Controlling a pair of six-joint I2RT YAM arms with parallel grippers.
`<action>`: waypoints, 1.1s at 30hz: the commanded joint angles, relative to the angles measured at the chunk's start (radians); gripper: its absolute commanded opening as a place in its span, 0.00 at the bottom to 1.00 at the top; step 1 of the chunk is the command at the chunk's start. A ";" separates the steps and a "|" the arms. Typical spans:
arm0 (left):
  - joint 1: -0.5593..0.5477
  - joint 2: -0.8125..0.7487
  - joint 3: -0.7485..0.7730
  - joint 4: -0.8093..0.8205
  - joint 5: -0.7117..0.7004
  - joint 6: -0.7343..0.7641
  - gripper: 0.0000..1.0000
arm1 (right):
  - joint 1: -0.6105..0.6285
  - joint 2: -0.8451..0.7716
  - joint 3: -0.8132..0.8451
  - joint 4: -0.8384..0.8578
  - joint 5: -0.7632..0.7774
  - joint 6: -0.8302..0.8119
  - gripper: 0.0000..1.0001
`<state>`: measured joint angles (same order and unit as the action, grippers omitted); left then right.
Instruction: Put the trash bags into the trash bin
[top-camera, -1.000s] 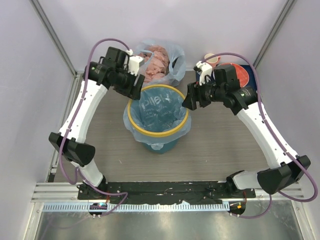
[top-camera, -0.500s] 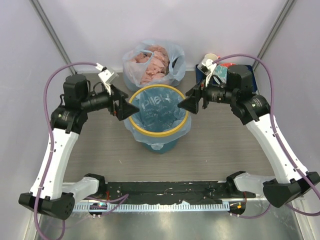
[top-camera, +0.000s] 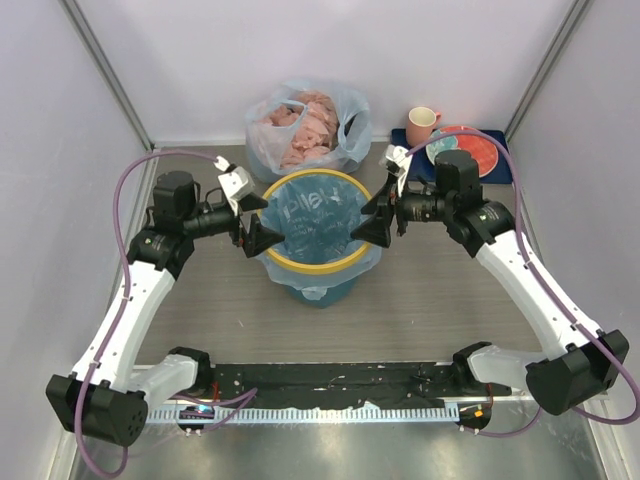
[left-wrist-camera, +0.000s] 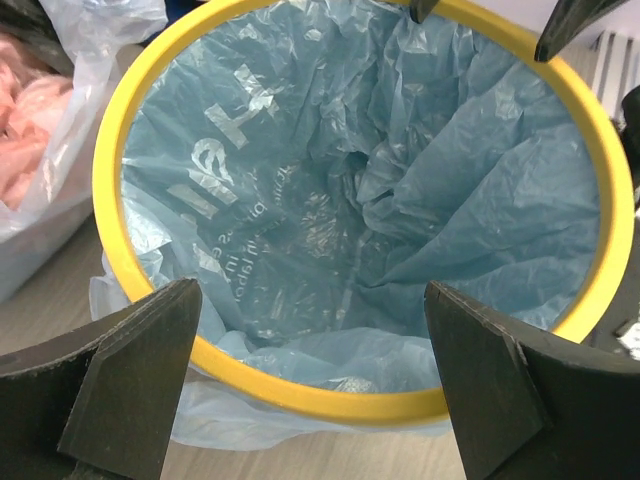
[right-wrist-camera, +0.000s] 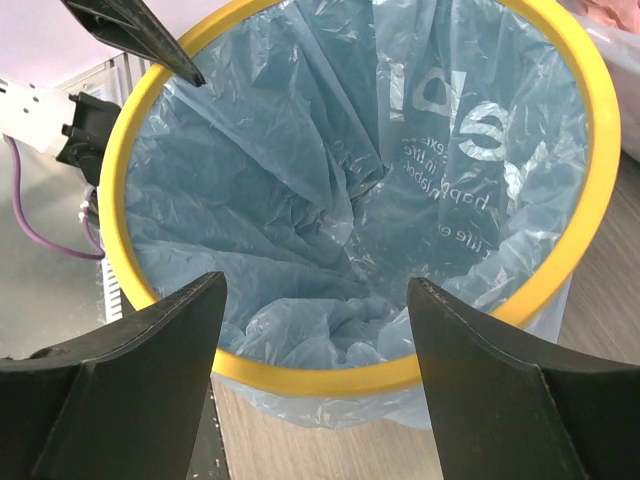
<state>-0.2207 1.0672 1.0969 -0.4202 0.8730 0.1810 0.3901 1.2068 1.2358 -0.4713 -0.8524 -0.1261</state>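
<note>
Trash bin (top-camera: 320, 270): round, teal body, yellow rim ring, upright at the middle of the table (top-camera: 450, 290), between the two grippers. Trash bag (top-camera: 320, 225): thin light-blue film with white lettering, lying inside the bin as a liner; its crumpled folds run down to the bottom, and its edge is turned over the rim and hangs outside against the bin wall. In the left wrist view the bag (left-wrist-camera: 380, 200) fills the ring, and an overhang shows under the near rim. In the right wrist view the bag (right-wrist-camera: 330, 200) looks the same, creased toward the centre. Left gripper (top-camera: 262, 222): at the left side of the rim, jaws apart, nothing between them; in its own camera the left gripper (left-wrist-camera: 312, 295) has both dark fingers spread above the near rim. Right gripper (top-camera: 368, 218): at the right side of the rim, jaws likewise apart and empty; its own camera shows the right gripper (right-wrist-camera: 318, 290) astride the rim edge. Clear bag (top-camera: 305, 125): whitish, holding pink lumps, just behind the bin. Pink mug (top-camera: 421, 122): far right corner, beside a red plate (top-camera: 470, 150).
</note>
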 joint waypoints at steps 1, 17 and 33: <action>0.000 -0.030 -0.069 0.026 -0.023 0.120 0.98 | 0.001 -0.013 -0.048 0.028 -0.011 -0.078 0.80; 0.000 -0.010 -0.065 -0.086 -0.071 0.229 0.96 | 0.000 -0.043 -0.206 0.007 0.055 -0.234 0.80; 0.000 0.148 0.248 -0.020 -0.023 -0.017 0.98 | -0.003 -0.023 0.051 0.157 -0.001 0.108 0.81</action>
<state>-0.2241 1.1831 1.3304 -0.4976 0.8543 0.2344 0.3946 1.1618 1.2160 -0.3813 -0.8646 -0.0967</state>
